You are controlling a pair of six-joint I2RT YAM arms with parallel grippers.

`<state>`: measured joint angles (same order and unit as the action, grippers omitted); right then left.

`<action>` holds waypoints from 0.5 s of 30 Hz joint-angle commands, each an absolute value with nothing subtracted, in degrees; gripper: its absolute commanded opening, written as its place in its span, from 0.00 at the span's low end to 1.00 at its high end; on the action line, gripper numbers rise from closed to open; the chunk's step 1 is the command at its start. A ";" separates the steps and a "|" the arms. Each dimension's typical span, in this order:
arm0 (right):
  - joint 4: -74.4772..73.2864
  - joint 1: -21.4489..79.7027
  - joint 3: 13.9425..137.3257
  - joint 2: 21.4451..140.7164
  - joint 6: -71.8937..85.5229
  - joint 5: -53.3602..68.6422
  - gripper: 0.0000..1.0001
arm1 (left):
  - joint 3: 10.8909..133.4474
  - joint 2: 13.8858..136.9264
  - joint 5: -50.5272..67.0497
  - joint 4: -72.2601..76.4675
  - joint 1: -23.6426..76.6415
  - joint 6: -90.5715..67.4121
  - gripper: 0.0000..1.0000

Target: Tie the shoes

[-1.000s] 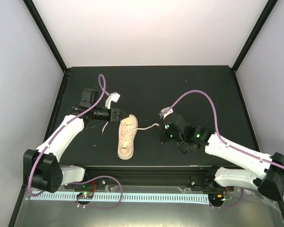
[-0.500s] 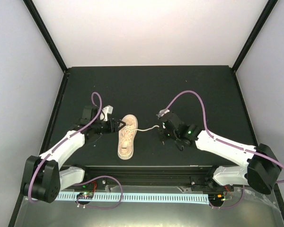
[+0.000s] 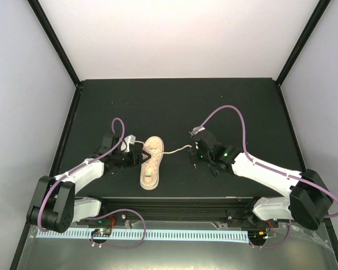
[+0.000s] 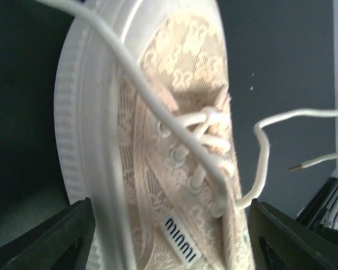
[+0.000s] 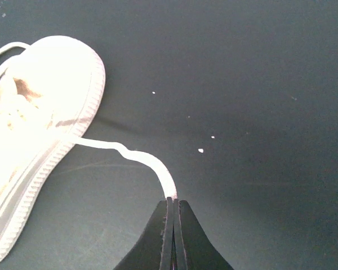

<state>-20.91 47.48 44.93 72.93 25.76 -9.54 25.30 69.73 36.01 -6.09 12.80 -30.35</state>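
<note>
Left pincer (image 3: pixel 138 156) has slid nearer, up against the left side of the shoe (image 3: pixel 150 166), jaws wide open and holding nothing; right pincer (image 5: pixel 173 202) is clamped shut on the right-hand lace (image 5: pixel 129 153). Shoe lies on the counter (image 3: pixel 225 107) toward its near edge, between both arms. Best bet: left pinches the loose lace (image 4: pixel 158 112) crossing the upper, right keeps gentle tension without dragging the shoe.

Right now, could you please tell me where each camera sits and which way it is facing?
Top external: above and behind the bases, looking down on the black table, the beige low-top sneaker, the left arm and the right arm.
Left wrist: close over the sneaker's laced top; the left fingers spread wide at the bottom corners.
Right wrist: low, facing the sneaker's side; the right fingers shut on a thin off-white lace.
All three views share the sneaker.
</note>
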 commanded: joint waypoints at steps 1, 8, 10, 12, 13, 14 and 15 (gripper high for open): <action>-18.52 47.13 46.61 73.44 25.06 -9.63 0.02 | 24.02 70.50 36.86 -6.36 13.87 -28.38 0.77; -19.56 47.16 45.84 69.96 24.83 -9.56 0.02 | 23.26 74.76 38.91 1.88 21.62 -32.75 0.76; -20.52 47.19 45.44 67.69 24.87 -10.01 0.02 | 25.19 76.93 37.65 2.31 24.96 -33.18 0.71; -21.78 47.19 44.81 65.77 24.88 -10.55 0.02 | 26.77 78.85 35.93 2.35 26.76 -33.14 0.64; -22.51 47.16 44.37 64.75 24.98 -10.68 0.02 | 27.47 79.78 35.03 2.11 27.55 -33.27 0.62; -23.03 47.19 43.86 63.89 25.16 -10.83 0.02 | 27.97 80.45 34.51 2.29 28.32 -33.79 0.62; -23.52 47.13 43.19 62.96 25.38 -10.99 0.02 | 28.29 81.03 34.32 2.72 29.16 -34.56 0.61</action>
